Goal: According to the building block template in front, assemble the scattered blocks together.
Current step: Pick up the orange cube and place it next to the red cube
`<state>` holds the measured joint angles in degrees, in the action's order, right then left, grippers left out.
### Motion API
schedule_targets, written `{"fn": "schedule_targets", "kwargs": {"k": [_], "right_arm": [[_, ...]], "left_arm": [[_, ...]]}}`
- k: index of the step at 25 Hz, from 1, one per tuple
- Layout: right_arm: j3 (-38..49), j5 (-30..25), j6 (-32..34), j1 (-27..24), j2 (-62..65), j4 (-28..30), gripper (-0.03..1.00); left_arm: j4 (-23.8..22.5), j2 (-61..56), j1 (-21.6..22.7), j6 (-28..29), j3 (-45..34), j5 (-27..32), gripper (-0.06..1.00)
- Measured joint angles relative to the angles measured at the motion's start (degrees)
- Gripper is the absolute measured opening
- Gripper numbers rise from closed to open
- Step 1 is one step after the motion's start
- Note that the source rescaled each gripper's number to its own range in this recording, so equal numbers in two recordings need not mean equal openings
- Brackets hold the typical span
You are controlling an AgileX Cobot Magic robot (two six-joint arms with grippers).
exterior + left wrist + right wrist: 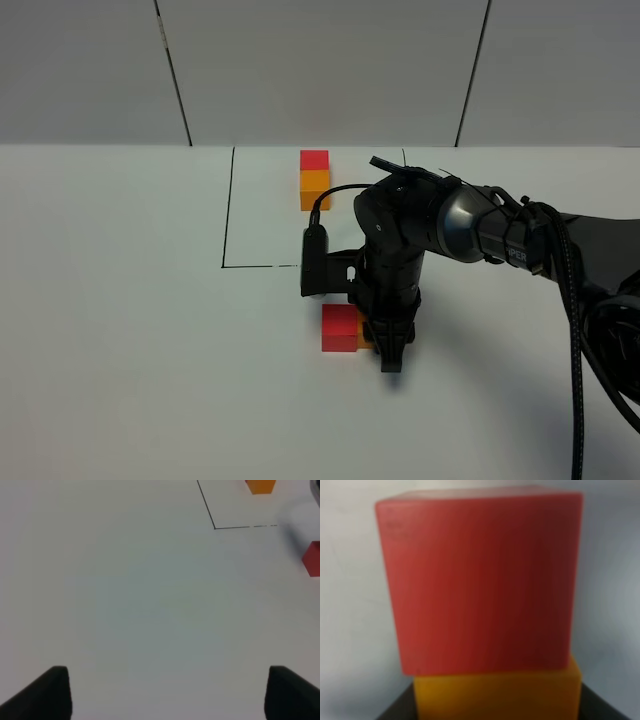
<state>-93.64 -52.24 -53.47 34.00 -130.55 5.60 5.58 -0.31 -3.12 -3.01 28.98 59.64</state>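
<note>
A: Right pincer (388, 352)?
B: Clenched on the orange cube (497, 695). In the wrist view, dark fingers (395, 712) sit on either side of it, low down.
A: Where's that cube?
B: Around the middle of the counter (120, 350), on the near side of the marked outline (228, 210). One face is against the red cube (339, 328), and red is on the side toward the counter's left edge.
A: Template?
B: The template (314, 178) is inside the outline, toward the far edge, with its red half farther and its orange half nearer. It's well apart from the loose pair.
A: Step in hand?
B: I'd call it the join, seating orange against red. It looks close to done because the faces touch. The wrist view is too blurred to tell if the edges are flush.
A: How to do it well?
B: Push straight through both cube centres, low and slow, so red doesn't skid or swing. Confirm the edges line up before letting go. Then open without dragging orange and lift straight up. Note the pair runs left to right while the template runs far to near, so it may need turning. I can't tell if that counts.
A: Left pincer (167, 695)?
B: Released, tips wide, nothing between them. It hovers over the counter toward the left edge, away from the cubes. Best left out of this.
</note>
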Motion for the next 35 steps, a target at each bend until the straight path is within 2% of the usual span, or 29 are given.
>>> {"fn": "schedule_targets", "kwargs": {"k": [20, 22, 25, 27, 29, 30, 35], "right_arm": [[0.0, -0.1, -3.5, 0.1, 0.0, -2.5, 0.14], [0.0, 0.2, -2.6, 0.1, 0.0, -2.7, 0.26], [-0.2, 0.8, -0.8, 0.1, 0.0, -3.2, 0.57], [-0.4, 0.9, 0.5, 0.1, 0.0, -3.6, 0.83], [-0.4, 0.9, 1.6, 0.1, 0.0, -3.7, 0.96], [-0.4, 0.9, 2.2, 0.1, 0.0, -3.7, 0.99], [-0.3, 0.6, 6.3, 0.1, 0.3, -3.7, 1.00]], "left_arm": [[0.0, 0.0, 0.0, 0.1, 0.0, 0.0, 0.65], [0.0, 0.0, 0.0, 0.1, 0.0, 0.0, 0.65], [0.0, 0.0, 0.0, 0.1, 0.0, 0.0, 0.65], [0.0, 0.0, 0.0, 0.1, 0.0, 0.0, 0.65], [0.0, 0.0, 0.0, 0.1, 0.0, 0.0, 0.65], [0.0, 0.0, 0.0, 0.1, 0.0, 0.0, 0.65], [0.0, 0.0, 0.0, 0.1, 0.0, 0.0, 0.65]]}}
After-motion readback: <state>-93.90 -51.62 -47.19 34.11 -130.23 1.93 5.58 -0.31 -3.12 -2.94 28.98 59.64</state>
